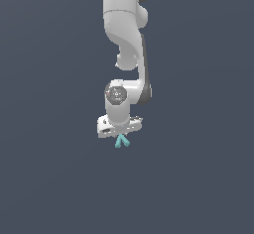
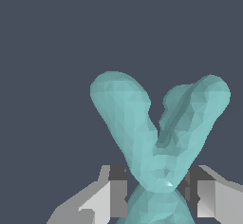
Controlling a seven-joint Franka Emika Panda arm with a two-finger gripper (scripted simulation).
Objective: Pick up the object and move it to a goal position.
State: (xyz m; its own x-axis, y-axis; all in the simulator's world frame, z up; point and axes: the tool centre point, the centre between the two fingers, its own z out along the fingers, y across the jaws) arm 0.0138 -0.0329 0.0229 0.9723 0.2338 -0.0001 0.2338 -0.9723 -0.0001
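Step in hand: carrying, by my reading — the object (image 1: 121, 141) hangs from the gripper (image 1: 120, 133), apparently clear of any surface, though the plain dark ground makes that hard to confirm.
Next move: transport toward the goal; no goal marker shows in either view, so its direction cannot be told. The pinch must hold on a slim crossing.
Jaws: part-open, clamped on the teal object (image 2: 159, 137) at the crossing of its two bars.
Fingertips (image 2: 117, 190): one pad on each side, touching the crossing.
Object position: between the jaws — two bar ends splay out beyond the tips, the rest sits back between them.
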